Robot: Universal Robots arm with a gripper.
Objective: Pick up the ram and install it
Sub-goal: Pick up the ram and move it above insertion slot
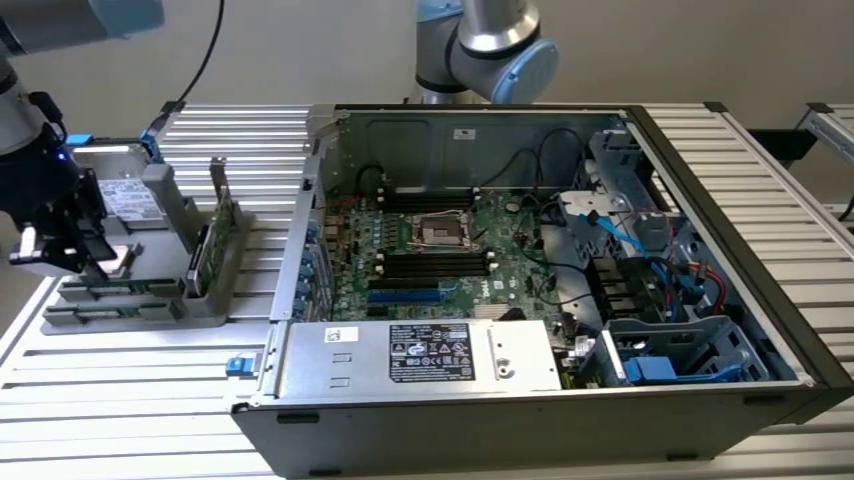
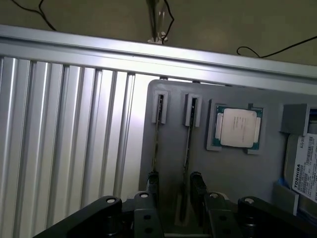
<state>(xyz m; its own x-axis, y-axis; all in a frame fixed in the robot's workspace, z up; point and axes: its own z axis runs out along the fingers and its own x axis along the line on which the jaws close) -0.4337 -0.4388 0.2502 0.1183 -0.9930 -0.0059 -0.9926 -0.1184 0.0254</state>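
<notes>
A: Layout?
B: Ribbed aluminium table (image 1: 120, 400). A big black open-sided PC case (image 1: 534, 435) lies on it toward the exterior view's right, motherboard facing up. A flat grey plastic parts holder (image 1: 114, 318) sits just beside the case, on the exterior view's left.
A: Arm?
B: The grey-and-blue robot arm (image 1: 487, 40) reaches across to the holder. The black two-finger pincer (image 2: 174, 188) hangs low over it, well apart from the case.
A: Pincer state?
B: Fingers apart, nothing gripped.
A: What's on the holder?
B: A silver hard drive with a white label (image 2: 303, 166) at one side.
A: The ram?
B: The long thin ram stick (image 2: 186, 153) stands on edge in a holder slot, not in the case. The wrist view has it in the gap between the two fingers (image 2: 197, 186), nearer one of them. It doesn't touch them. A second thin stick (image 2: 156, 144) stands in the neighbouring slot.
A: Smaller bits?
B: A square silver-capped processor chip (image 2: 237, 126) in its own pocket, between the slots and the drive.
</notes>
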